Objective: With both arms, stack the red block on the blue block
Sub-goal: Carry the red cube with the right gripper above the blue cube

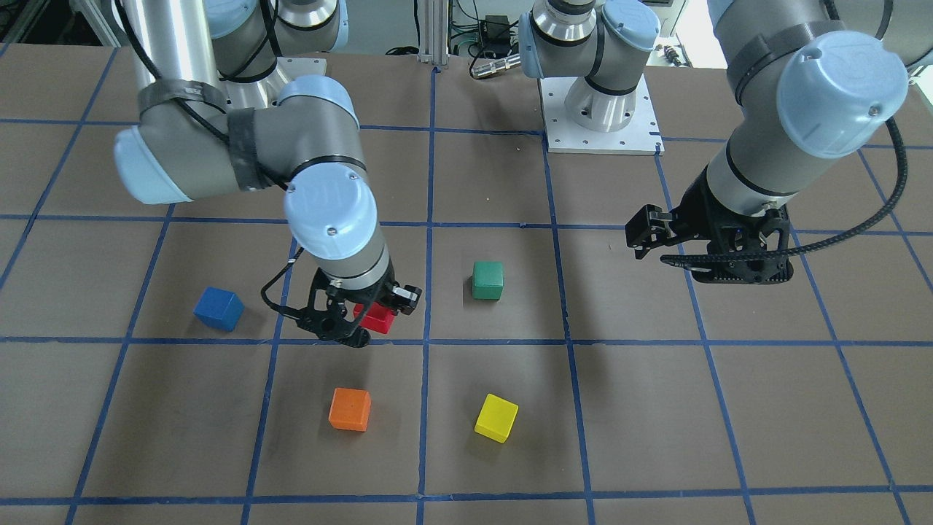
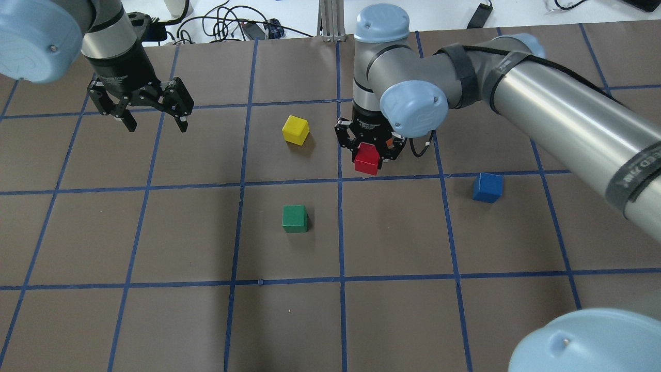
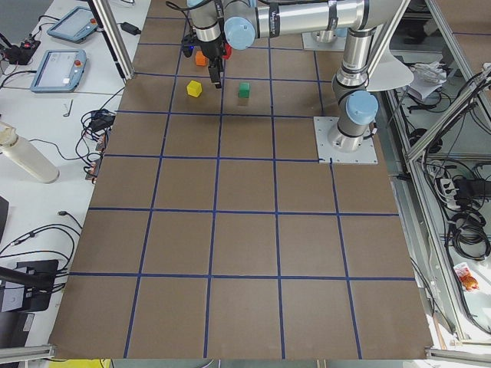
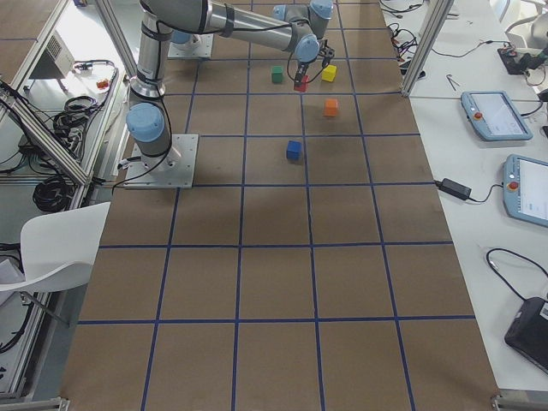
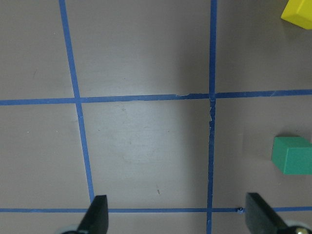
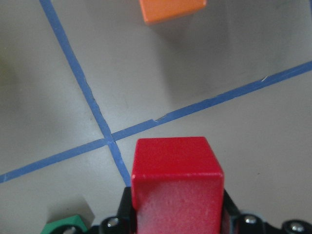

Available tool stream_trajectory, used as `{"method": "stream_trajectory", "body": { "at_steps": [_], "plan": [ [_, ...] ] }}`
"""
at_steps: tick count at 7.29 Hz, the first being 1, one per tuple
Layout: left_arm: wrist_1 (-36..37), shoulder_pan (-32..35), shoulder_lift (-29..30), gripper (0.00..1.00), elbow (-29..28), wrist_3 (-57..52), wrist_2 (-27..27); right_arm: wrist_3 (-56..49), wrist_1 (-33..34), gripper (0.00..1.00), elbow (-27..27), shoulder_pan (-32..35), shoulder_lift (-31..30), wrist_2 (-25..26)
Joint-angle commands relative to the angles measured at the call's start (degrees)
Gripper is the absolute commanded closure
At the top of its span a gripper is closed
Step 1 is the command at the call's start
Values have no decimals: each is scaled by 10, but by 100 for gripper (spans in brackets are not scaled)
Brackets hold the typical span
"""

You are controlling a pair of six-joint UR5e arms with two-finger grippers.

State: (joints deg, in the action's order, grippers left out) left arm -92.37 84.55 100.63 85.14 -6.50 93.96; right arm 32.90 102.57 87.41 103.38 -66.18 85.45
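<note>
Right claw [image 2: 370, 149] is closed on the red block [image 2: 366, 159], its two black fingers pressed against opposite faces. It points straight down and holds the cube raised off the counter [image 2: 155, 320]. In the right wrist view the red block fills the lower middle, and beside it a crossing of blue tape lines [image 6: 108, 140] shows on the brown surface.

The orange block [image 1: 350, 409] lies on the counter just beyond the held cube, on the side away from the robot. The yellow block [image 2: 296, 129] sits near the claw on its left side, and the green block [image 2: 295, 218] lies nearer the robot, in the next square. The blue block [image 2: 487, 187] rests flat on the counter, on its own, towards the robot's right of the held cube. It is well apart from the cube and has nothing on top of it.

Left claw [image 2: 156, 125] hangs above the counter far off on the robot's left, fingers spread wide with nothing between them. Its wrist view shows only bare counter and tape between the fingertips [image 5: 97, 214].
</note>
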Motion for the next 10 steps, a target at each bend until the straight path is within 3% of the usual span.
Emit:
{"method": "stream_trajectory", "body": {
  "at_steps": [1, 3, 8, 10],
  "plan": [
    [0, 0, 0, 0, -1, 0, 0, -79, -53, 100, -3, -68, -36, 16],
    [0, 0, 0, 0, 0, 2, 0, -101, -73, 100, -1, -115, -41, 41],
    [0, 2, -1, 0, 12, 11, 1, -192, -89, 100, 10, -198, -45, 45],
    [32, 5, -4, 0, 34, 11, 1, -194, -84, 100, 32, -210, -47, 45]
  ]
}}
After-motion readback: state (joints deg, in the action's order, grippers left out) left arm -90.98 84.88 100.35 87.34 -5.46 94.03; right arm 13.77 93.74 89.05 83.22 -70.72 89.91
